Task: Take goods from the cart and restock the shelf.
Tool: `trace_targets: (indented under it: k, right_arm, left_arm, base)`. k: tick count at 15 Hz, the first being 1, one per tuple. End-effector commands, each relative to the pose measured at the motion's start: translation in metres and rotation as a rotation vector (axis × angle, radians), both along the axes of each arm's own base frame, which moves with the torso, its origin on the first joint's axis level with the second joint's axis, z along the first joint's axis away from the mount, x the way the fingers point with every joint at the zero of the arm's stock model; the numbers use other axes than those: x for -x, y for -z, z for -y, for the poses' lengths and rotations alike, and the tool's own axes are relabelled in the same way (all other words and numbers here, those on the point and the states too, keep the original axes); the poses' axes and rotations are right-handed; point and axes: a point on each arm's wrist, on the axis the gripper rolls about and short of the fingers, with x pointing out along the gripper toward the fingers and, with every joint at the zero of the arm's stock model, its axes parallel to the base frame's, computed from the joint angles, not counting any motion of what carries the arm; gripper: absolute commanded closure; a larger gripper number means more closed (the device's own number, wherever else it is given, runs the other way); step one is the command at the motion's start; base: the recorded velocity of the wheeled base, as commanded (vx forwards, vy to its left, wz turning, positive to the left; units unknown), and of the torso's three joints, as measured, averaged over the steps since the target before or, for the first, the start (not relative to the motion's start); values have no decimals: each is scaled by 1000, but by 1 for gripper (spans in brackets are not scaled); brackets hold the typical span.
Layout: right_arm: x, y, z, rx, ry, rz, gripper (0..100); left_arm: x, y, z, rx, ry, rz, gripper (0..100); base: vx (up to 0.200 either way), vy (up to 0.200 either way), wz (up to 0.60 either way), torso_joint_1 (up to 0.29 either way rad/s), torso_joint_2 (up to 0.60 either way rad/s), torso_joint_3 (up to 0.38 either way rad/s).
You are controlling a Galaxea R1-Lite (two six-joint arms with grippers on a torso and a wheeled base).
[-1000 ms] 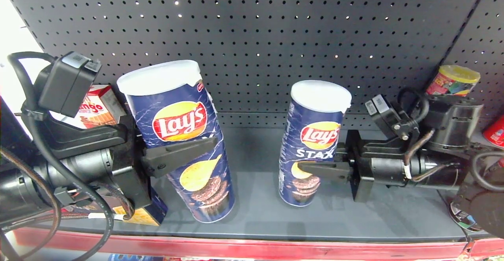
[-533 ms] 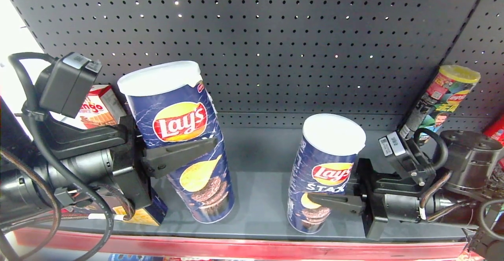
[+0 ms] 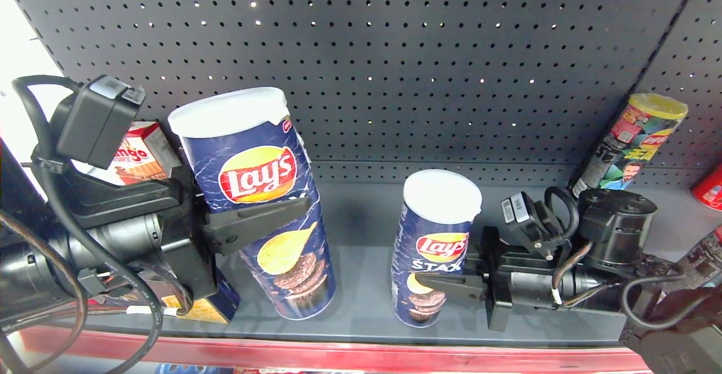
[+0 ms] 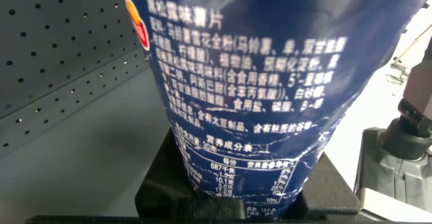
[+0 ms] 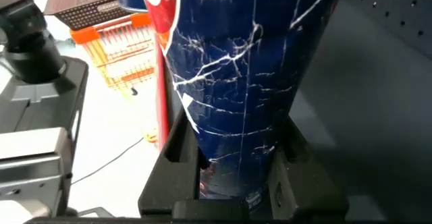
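Clamped in the left gripper [image 3: 256, 207], a blue chip can [image 3: 248, 154]; in the right gripper [image 3: 437, 278], a second can [image 3: 437, 216], shelf [image 3: 366, 233] beneath both.

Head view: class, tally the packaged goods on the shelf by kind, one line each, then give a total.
Dark-blue chip cans: 2
Yellow-lidded can: 1
Boxes: 2
Red item cut off at the edge: 1
Total clearly seen: 6

Navy with white veining, white-topped: left can [image 3: 254, 176] and right can [image 3: 437, 238]; shelf [image 3: 361, 238] dark grey, red-edged
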Motion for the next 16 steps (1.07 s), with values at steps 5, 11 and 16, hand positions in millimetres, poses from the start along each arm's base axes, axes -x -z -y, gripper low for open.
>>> trace_targets:
  k: [5,11,16]
  right_arm:
    - [-4,4,0,10,24,-10,0]
    - [10,-7,15,-6,44,13,0]
    - [51,-21,51,-29,92,50,0]
  left_arm:
    - [0,2,0,-3,0,-5,100]
    - [0,3,0,-3,0,-6,100]
    - [5,10,-3,-14,0,-28,100]
  base:
    - [0,0,0,0,0,0]
    - [0,0,0,0,0,0]
    - [0,0,0,0,0,0]
